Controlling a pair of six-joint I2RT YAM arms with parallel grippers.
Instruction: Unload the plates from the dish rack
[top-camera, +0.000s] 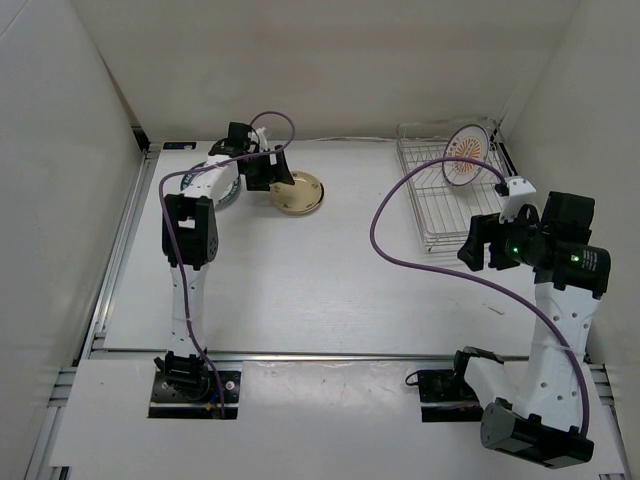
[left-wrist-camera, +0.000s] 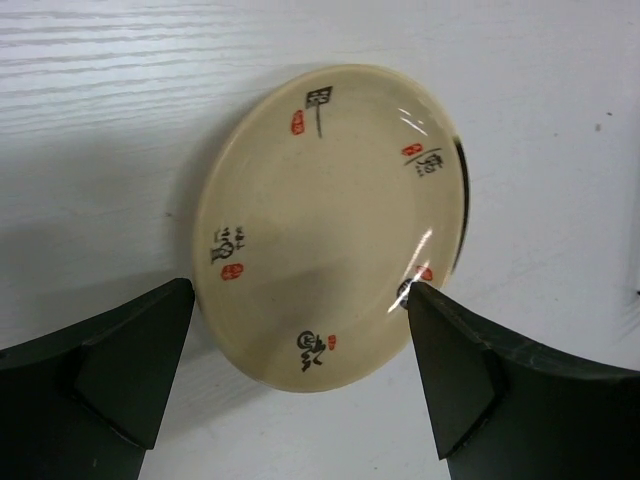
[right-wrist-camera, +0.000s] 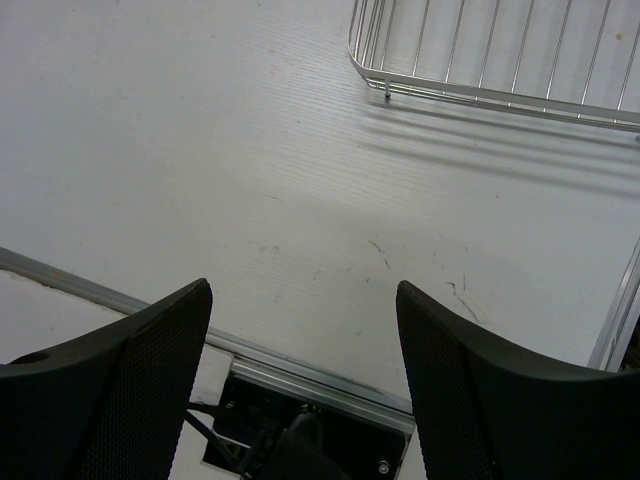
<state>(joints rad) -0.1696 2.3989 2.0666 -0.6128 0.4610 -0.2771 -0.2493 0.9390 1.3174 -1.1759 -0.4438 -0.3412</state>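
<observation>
Top external view: rectangular silver wire dish rack (top-camera: 435, 215) at 2 o'clock; its prongs keep the white sunburst-centred round plate (top-camera: 467, 157) upright, not yet unloaded. Cream round plate with dark characters (left-wrist-camera: 330, 220) lies flat at 11 o'clock. Left gripper (left-wrist-camera: 298, 290) is spread wide, clear of it. Right gripper (right-wrist-camera: 302, 285) is spread and empty at the rack's 6 o'clock edge, probably positioned for the next pick.

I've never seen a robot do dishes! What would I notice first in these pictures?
The plate with the orange sunburst jumps out first, standing on edge in the silver dish rack at the far right of the table. Next, a cream plate with dark lettering lies flat on the table, right in front of the open left gripper.
</observation>
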